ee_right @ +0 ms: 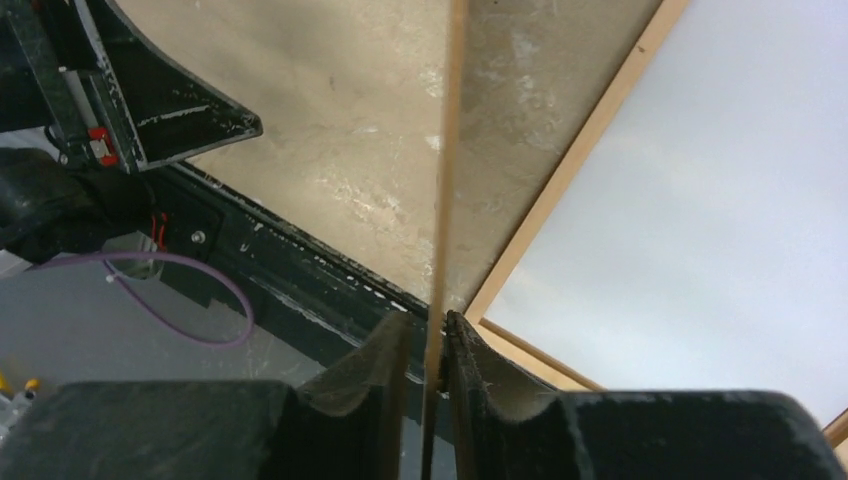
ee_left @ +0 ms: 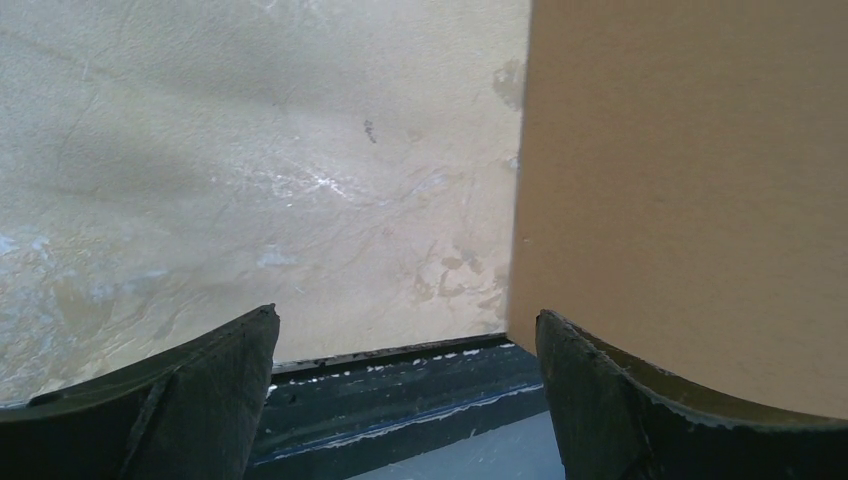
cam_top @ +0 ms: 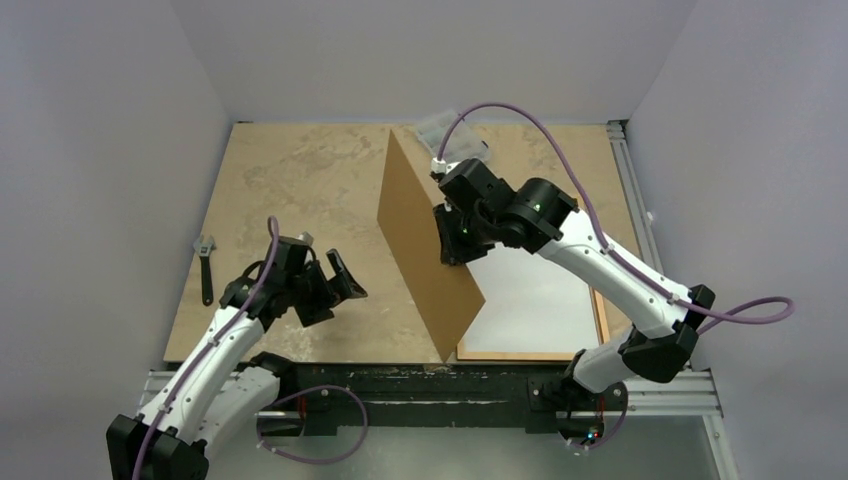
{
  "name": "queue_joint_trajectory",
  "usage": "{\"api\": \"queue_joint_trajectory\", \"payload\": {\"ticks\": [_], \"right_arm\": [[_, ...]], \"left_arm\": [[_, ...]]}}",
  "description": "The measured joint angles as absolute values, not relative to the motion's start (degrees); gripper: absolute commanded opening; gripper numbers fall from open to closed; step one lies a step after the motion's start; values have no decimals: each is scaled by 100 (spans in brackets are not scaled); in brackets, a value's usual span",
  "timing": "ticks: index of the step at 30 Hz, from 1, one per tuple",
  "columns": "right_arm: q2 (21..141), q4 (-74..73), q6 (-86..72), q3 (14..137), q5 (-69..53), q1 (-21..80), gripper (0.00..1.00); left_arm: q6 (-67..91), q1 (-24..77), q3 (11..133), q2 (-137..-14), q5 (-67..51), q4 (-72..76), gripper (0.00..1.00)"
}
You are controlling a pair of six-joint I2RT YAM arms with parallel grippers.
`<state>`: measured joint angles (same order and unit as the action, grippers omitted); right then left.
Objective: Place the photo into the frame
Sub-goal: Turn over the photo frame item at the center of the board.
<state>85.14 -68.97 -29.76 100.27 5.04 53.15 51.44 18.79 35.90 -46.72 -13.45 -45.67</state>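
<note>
The right hand (ee_right: 428,318) has its two fingers drawn in close on either side of the top edge of a brown board (cam_top: 415,235). Thin dark slits show between fingers and board, so I cannot tell whether they press on it.

The board stands steeply tipped up on its lower long edge, which rests on the counter (cam_top: 300,180) just beside the left rail of the frame (cam_top: 520,354). The frame lies flat on the right part of the counter, at its near edge. The photo (cam_top: 540,300) lies inside the frame with its white side up, filling the space between the rails, partly under the right arm.

The left hand (cam_top: 335,280) is spread wide with nothing in it. It hangs above the bare counter to the left of the board, its fingers turned toward it.

A wrench (cam_top: 205,265) lies at the counter's left edge. A small clear box (cam_top: 445,135) sits at the far edge, behind the board.
</note>
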Motion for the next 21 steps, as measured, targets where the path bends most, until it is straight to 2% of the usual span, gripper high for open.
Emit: {"api": "queue_joint_trajectory", "payload": {"ticks": [2, 7, 11, 13, 15, 16, 18, 21], "right_arm": [[8514, -6888, -2989, 10020, 508, 5426, 38], [8514, -6899, -3002, 10018, 847, 5754, 40], [8569, -7022, -3020, 10082, 1234, 5983, 46], [8670, -7089, -3030, 10189, 1481, 6141, 41], [8761, -7131, -3048, 10278, 1726, 6329, 22], [8801, -7146, -3050, 10320, 1839, 6414, 16], [8879, -7183, -3079, 10403, 2034, 6554, 10], [9017, -7260, -3221, 10606, 2298, 6685, 8]], "left_arm": [[5146, 1879, 3658, -4569, -1385, -4574, 96], [5151, 1879, 3837, -4311, -1496, -4600, 96], [5170, 1879, 3999, -4136, -1566, -4619, 96], [5186, 1879, 4049, -4086, -1608, -4624, 96], [5192, 1879, 4069, -4051, -1629, -4639, 96], [5194, 1879, 4075, -4034, -1636, -4641, 96], [5194, 1879, 4082, -4007, -1653, -4648, 96], [5196, 1879, 4106, -3968, -1680, -4672, 96]]}}
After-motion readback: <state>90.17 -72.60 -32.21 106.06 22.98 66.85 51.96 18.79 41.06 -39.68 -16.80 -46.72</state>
